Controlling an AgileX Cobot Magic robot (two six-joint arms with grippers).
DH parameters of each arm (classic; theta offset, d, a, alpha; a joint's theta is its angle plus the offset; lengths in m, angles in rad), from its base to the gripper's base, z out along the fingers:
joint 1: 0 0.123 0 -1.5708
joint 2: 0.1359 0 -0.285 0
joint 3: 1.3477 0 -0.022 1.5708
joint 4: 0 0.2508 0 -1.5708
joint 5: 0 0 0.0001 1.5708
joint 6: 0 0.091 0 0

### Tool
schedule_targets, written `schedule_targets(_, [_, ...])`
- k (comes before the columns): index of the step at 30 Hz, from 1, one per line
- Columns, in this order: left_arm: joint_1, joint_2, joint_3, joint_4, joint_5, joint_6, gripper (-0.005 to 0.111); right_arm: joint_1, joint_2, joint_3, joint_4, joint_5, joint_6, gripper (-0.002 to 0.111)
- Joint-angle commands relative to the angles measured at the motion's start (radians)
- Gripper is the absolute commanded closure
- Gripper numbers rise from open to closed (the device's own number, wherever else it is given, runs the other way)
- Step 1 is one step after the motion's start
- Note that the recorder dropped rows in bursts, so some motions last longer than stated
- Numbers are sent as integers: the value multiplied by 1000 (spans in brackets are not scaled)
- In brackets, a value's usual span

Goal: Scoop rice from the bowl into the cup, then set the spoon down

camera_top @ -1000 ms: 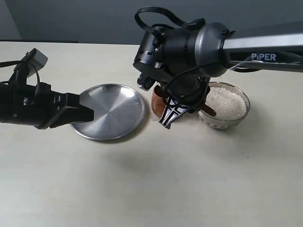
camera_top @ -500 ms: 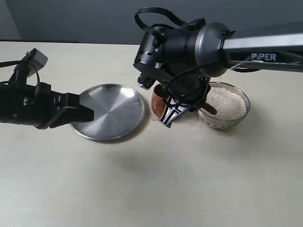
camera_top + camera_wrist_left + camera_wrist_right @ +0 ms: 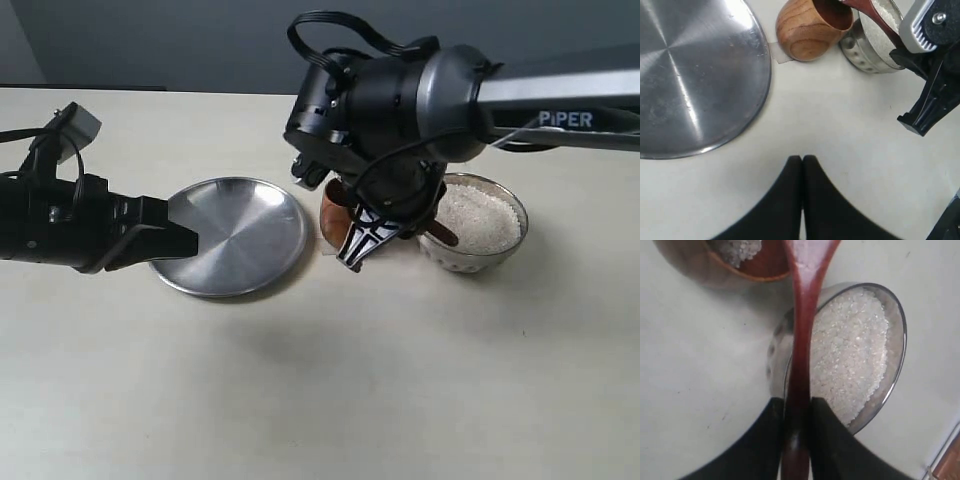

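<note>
The right end effector (image 3: pixel 795 412) clamps the spoon (image 3: pixel 803 310) by its handle, which crosses the bowl (image 3: pixel 777 347) of rice (image 3: pixel 850 350); its tip sits over the cup (image 3: pixel 765 266).

Soft, even light fills the exterior view, and the pale counter (image 3: pixel 420 390) carries only faint, blurry-edged shadows beneath the plate (image 3: pixel 235 235) and the bowl (image 3: pixel 470 262). The plate shows broad pale streaks of glare, which look sharper and radial in the left wrist view. There the left fingers (image 3: pixel 785 205) are a featureless black silhouette with soft edges. In the right wrist view the rice (image 3: pixel 850 345) is bright, nearly washed out, while the spoon (image 3: pixel 802 340) handle and the right fingers (image 3: pixel 757 445), close to the lens, are dark and blurred.
</note>
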Motion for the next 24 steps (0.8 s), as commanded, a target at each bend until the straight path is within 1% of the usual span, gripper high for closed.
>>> schedule_targets(1, [-4, -1, -4, -8, 8, -1, 106, -1, -12, 61, -13, 4, 15, 109])
schedule_targets(3, [-4, -1, -4, -10, 8, -1, 106, -1, -14, 86, -30, 4, 35, 109])
schedule_targets(10, [-4, -1, -4, -12, 8, -1, 106, -1, -32, 88, -63, 4, 56, 109])
schedule_targets(24, [-4, -1, -4, -14, 8, -1, 106, 1, -35, 84, -126, 4, 47, 109])
